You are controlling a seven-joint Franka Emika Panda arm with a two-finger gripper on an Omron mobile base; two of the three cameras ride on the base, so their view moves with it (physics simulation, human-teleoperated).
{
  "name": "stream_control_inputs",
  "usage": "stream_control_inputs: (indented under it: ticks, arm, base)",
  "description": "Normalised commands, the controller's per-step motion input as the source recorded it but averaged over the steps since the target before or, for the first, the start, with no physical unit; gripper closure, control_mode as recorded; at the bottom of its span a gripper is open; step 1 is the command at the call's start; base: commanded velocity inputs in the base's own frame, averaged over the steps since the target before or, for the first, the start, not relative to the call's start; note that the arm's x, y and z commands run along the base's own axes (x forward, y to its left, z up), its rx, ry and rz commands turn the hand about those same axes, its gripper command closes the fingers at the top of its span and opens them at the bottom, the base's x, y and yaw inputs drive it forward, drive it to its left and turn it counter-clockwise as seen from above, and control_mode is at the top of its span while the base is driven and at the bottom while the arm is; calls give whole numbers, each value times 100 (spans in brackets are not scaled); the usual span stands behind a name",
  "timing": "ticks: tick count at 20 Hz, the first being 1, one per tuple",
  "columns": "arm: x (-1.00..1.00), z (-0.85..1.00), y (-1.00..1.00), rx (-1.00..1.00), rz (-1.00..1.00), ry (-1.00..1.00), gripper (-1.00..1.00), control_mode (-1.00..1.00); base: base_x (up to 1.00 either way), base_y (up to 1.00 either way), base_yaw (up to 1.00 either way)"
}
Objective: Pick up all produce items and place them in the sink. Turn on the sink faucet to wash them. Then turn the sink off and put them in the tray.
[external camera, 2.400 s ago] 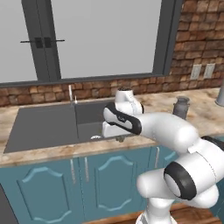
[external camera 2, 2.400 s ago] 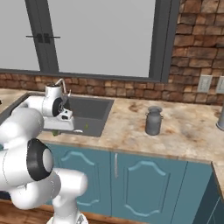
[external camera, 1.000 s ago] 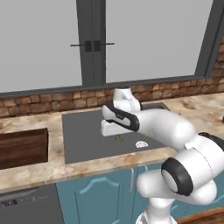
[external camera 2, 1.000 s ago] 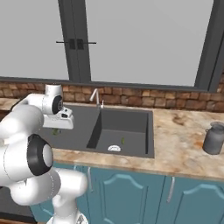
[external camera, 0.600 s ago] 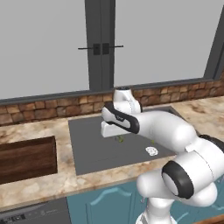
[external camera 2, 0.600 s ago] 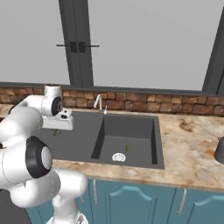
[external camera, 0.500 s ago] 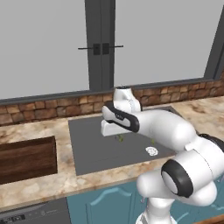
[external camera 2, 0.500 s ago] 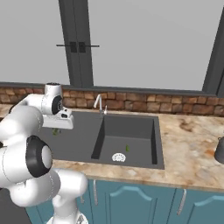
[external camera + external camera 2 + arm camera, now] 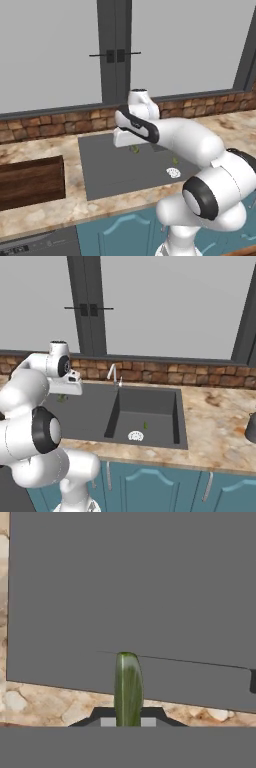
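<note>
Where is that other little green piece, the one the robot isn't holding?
In the right base view, the green piece lies on the floor of the sink's deep basin, just right of the white drain.

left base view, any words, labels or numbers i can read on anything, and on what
None can be read.
The dishwasher panel at the lower left carries small light marks, too small and blurred to make out.
The sink, the tray and the brick wall show no writing.

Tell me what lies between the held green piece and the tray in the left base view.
The sink's flat drainboard half, then a strip of stone counter. Nothing stands on it between the produce piece and the tray.
</note>
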Motion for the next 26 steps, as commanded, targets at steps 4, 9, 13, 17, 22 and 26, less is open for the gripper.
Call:
stream_control_inputs:
  ticks: [4,9,13,17,22,26]
  arm:
    - [-14,18,61,0,11,0,100,-100]
    - [-2,16,70,0,11,0,100,-100]
    - [-5,14,71,0,12,0,100,-100]
    - [-34,0,73,0,14,0,100,-100]
    - [-30,0,80,0,15,0,100,-100]
    - [-13,0,72,0,14,0,100,-100]
  base:
    - [0,0,0]
    - [0,0,0]
    - [0,0,0]
    - [0,0,0]
    - [0,0,0]
    - [0,0,0]
